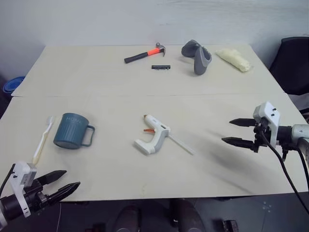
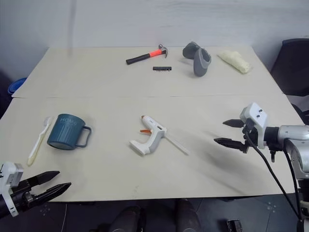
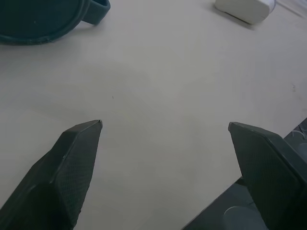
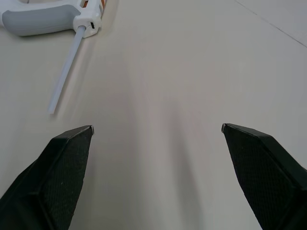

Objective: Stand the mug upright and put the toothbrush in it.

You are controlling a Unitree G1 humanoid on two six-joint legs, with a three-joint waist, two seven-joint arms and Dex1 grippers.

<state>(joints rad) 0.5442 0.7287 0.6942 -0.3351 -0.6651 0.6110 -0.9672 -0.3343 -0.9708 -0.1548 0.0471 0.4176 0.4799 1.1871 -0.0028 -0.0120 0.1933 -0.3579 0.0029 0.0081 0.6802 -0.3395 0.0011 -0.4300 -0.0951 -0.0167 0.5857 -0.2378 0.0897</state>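
The left gripper (image 1: 60, 184) is hovering over the table's (image 1: 120, 179) near edge, fingers spread wide, holding nothing. The right gripper (image 1: 236, 131) is hanging over bare tabletop, equally wide and empty. The mug (image 1: 71, 131) is lying on its side, the toothbrush (image 1: 42, 140) just left of it. A glue gun (image 1: 155, 136) is occupying the middle.

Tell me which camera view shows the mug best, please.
The left eye view: the whole mug shows there, lying on its side beside the toothbrush. The right eye view shows it much the same. The left wrist view catches just its base and handle.
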